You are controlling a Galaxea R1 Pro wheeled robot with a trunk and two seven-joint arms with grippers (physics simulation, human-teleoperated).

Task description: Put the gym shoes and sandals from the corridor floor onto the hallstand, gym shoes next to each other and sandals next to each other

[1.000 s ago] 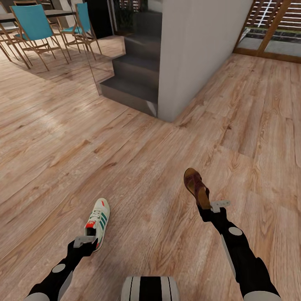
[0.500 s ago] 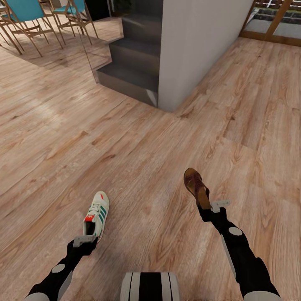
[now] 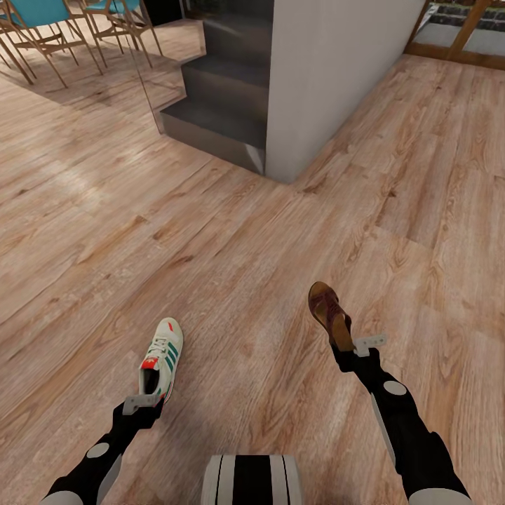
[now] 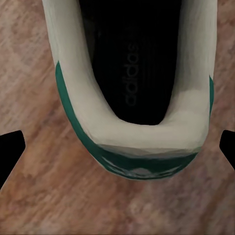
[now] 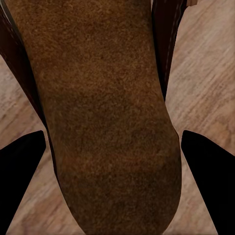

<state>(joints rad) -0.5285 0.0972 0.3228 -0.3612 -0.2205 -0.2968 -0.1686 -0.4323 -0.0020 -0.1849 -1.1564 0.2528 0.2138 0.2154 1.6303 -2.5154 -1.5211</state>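
left gripper (image 3: 149,405): lower left, open around heel of white green-striped sneaker (image 3: 160,358)
right gripper (image 3: 345,352): lower right, clamped on heel of brown tan-insoled sandal (image 3: 328,313)

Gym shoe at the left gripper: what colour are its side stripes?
Green, on the white gym shoe; clearest in the head view.

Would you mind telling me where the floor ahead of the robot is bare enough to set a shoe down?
Bare corridor floor runs wide between the gym shoe at the left gripper and the sandal in the right gripper, and on toward the grey steps and white wall. It is clear of the chairs.
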